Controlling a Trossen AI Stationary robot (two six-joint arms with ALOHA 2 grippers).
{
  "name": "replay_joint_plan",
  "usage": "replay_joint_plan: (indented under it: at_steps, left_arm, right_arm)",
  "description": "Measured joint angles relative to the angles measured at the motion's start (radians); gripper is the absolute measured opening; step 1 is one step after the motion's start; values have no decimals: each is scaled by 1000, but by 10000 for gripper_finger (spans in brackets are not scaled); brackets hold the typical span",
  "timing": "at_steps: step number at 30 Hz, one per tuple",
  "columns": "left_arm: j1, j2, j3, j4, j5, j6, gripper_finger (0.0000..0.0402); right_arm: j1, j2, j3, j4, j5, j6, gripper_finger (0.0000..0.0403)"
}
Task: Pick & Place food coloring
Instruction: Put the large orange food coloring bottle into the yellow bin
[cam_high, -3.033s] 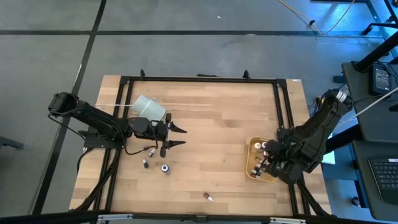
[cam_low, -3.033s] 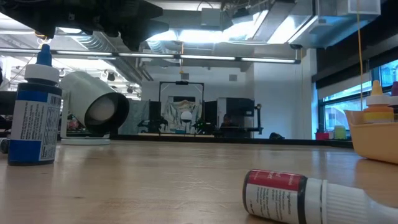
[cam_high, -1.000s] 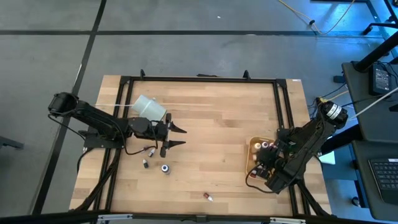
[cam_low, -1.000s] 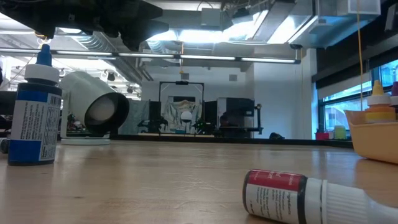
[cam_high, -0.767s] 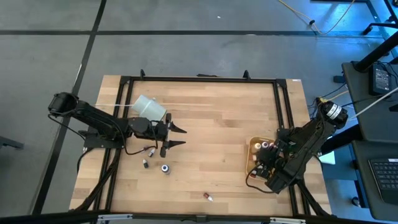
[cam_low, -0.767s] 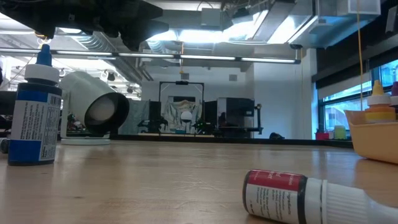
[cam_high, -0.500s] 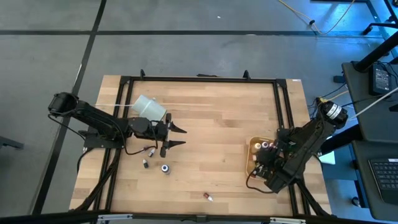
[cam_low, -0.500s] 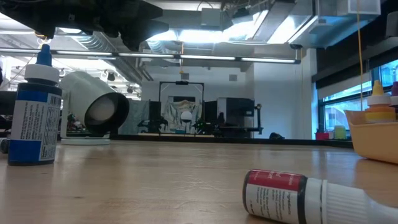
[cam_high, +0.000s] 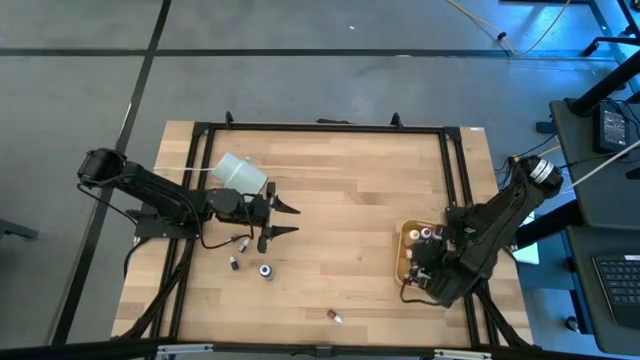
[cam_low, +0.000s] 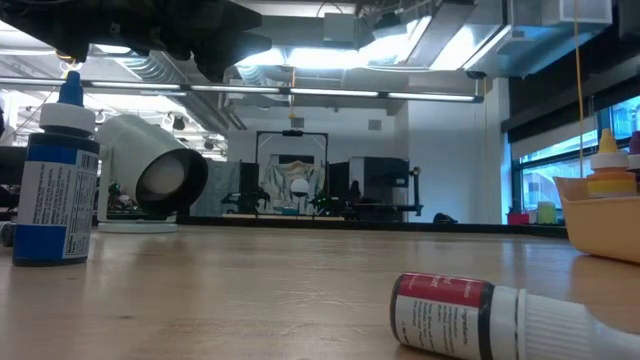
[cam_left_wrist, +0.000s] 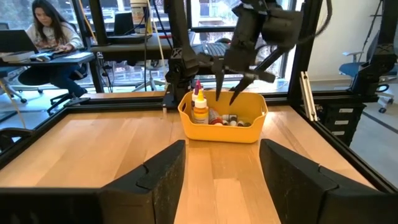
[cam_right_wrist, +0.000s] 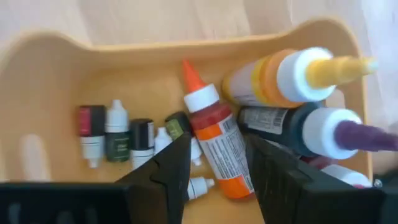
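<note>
Hovering over the yellow bin (cam_high: 404, 262) at the table's (cam_high: 340, 190) four o'clock, my right hand (cam_high: 420, 272) hangs fingers apart, empty, just above the food coloring (cam_right_wrist: 211, 127) piled inside. My left hand (cam_high: 285, 220) waits spread at nine o'clock, loose bottles (cam_high: 266, 270) near it. I can't read any label print.
</note>
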Motion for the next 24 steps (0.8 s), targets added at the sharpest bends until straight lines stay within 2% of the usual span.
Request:
replay_joint_plan:
  at_steps: [3,7,10,14,17,24]
  left_arm:
    - [0,0,0,0,0,0,201]
    - [0,0,0,0,2,0,204]
    - [0,0,0,0,2,-1,205]
    - [0,0,0,0,4,-1,203]
    - [0,0,0,-1,4,-1,203]
    - [0,0,0,-2,4,0,204]
  right_arm:
    - [-1,-86,0,19,47,-21,151]
    - [-3,-142,-38,142,48,-130,140]
    - [-13,-145,-59,157,36,-175,132]
    - [-12,-146,-60,152,98,-177,123]
    - [-12,-146,-60,154,107,-152,119]
    - [-12,-146,-60,157,49,-153,125]
